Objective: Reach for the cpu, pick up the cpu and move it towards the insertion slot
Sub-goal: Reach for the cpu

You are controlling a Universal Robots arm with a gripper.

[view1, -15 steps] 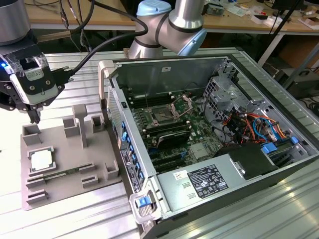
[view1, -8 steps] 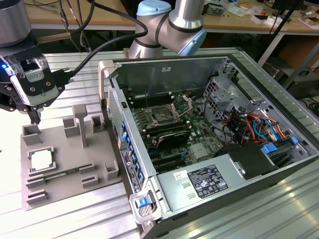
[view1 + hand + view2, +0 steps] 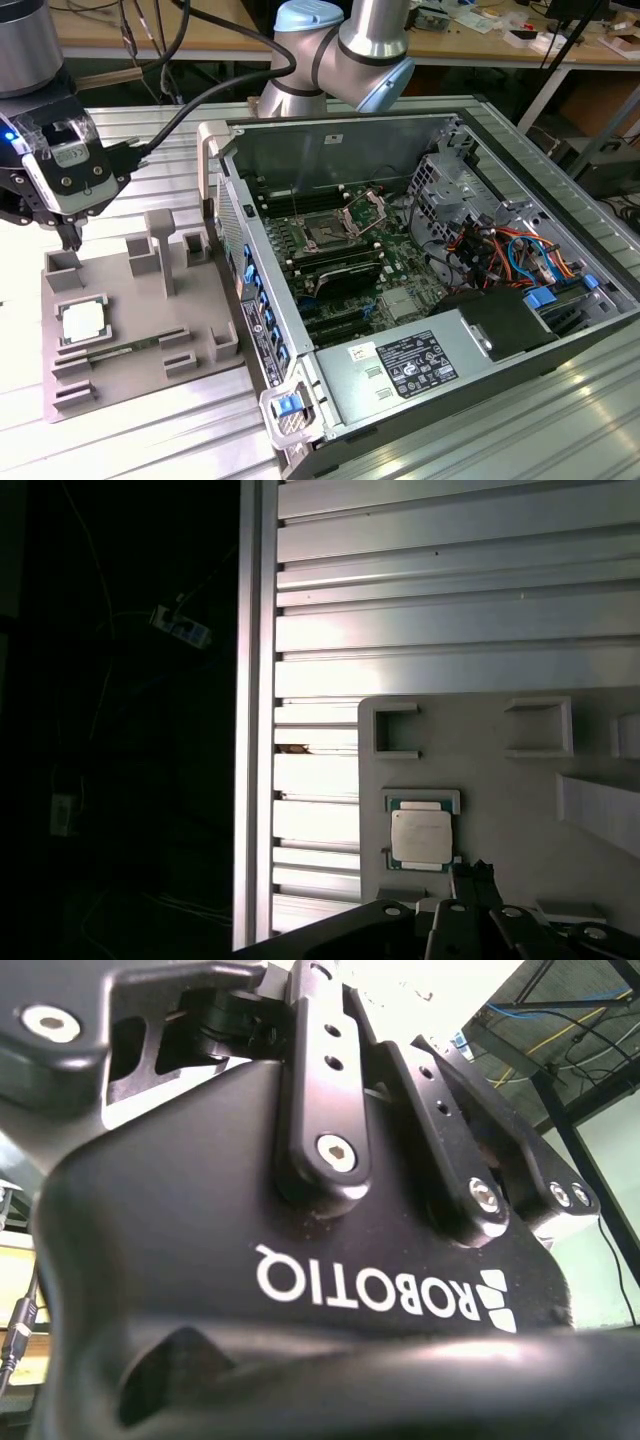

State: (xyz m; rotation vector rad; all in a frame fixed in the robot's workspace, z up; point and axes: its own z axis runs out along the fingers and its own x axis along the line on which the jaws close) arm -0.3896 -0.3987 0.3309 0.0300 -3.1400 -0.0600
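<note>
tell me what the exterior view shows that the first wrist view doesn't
Exterior view: the open computer case with the slot on its green board, the arm, and the hand hanging over the grey tray at the exterior view's left, apart from the cpu.
First wrist view: the slatted table ending at a rail, with dark space beyond.
Both: the cpu lying flat in its pocket on the tray, on the table.

cpu [image 3: 420, 837]: shiny metal | tray [image 3: 480, 780]: matt grey plastic | table [image 3: 450, 580]: ribbed metal
</note>
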